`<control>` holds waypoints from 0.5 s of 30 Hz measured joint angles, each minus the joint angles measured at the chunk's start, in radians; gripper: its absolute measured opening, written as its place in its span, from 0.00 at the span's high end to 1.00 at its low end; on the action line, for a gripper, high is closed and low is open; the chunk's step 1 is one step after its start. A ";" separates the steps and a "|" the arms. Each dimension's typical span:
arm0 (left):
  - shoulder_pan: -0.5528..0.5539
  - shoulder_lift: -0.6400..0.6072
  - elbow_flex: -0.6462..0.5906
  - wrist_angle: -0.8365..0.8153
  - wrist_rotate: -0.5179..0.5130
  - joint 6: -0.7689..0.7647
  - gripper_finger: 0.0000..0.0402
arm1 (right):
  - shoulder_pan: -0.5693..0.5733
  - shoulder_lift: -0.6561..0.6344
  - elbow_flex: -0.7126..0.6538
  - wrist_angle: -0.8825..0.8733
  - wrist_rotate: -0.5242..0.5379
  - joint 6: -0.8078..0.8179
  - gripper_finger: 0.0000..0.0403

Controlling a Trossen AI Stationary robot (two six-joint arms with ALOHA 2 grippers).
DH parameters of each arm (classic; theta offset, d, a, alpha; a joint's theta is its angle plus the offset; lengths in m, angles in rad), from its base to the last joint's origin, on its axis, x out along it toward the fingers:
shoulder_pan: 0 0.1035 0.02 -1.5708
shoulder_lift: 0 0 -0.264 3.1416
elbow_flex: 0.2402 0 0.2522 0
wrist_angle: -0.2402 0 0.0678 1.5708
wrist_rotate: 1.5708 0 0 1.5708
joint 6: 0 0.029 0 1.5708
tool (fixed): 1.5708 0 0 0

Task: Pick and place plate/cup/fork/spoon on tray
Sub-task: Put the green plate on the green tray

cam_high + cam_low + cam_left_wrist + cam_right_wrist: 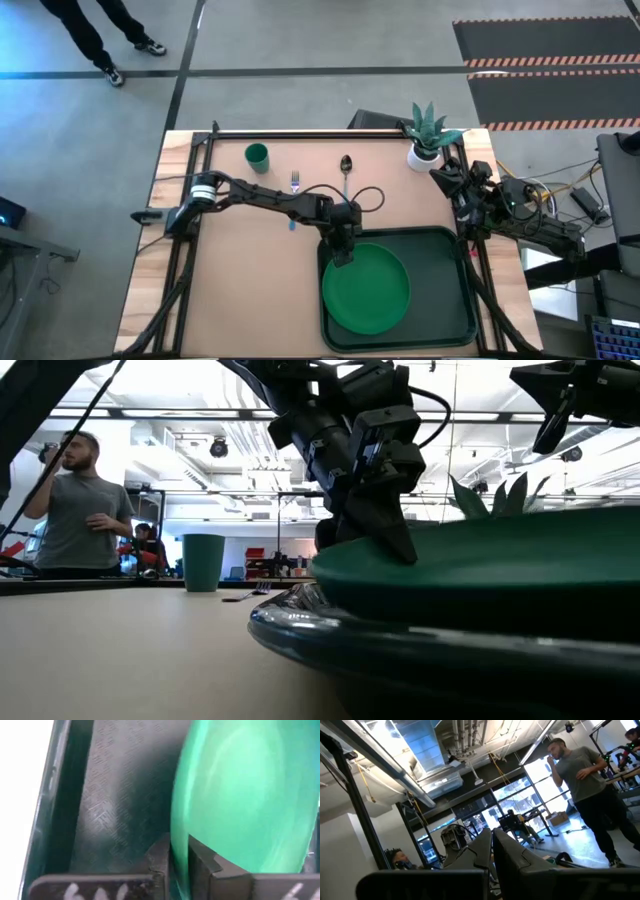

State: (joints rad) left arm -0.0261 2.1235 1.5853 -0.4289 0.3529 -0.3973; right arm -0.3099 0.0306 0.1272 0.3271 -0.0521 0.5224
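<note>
The bright green plate (368,290) lies over the dark green tray (445,300) at the table's near right. My left gripper (341,253) reaches from the left and is shut on the plate's far-left rim. The low view shows that edge (335,568) above the tray's rim (330,632). The green cup (257,156) stands at the far left. The fork (295,186) and the spoon (346,166) lie flat on the table beyond the tray. My right gripper (446,178) waits shut at the right, beside the plant. My left gripper pinches the plate's rim (178,827) between its two fingers (200,860), one on the upper face and one beneath. The fingers slant down from the far left side. The held edge is raised over the tray's floor (120,805); the plate's far part is hidden.
A white pot with a spiky green plant (425,140) stands at the far right corner. My left arm's black cable (368,198) loops above the table near the spoon. A person (80,510) stands in the room beyond the table.
</note>
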 joint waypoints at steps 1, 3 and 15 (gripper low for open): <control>0.000 0.000 0.000 0.001 0.000 0.000 0.92 | 0.000 0.000 0.000 0.000 0.000 0.000 0.98; 0.000 0.000 -0.002 0.003 0.001 0.000 0.89 | 0.000 0.000 0.000 0.000 0.000 -0.001 0.98; 0.003 -0.001 -0.007 0.025 -0.047 0.043 0.84 | 0.000 0.000 0.000 0.000 0.000 -0.007 0.98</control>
State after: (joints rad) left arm -0.0232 2.1228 1.5784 -0.4041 0.3064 -0.3540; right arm -0.3099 0.0307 0.1272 0.3271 -0.0521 0.5156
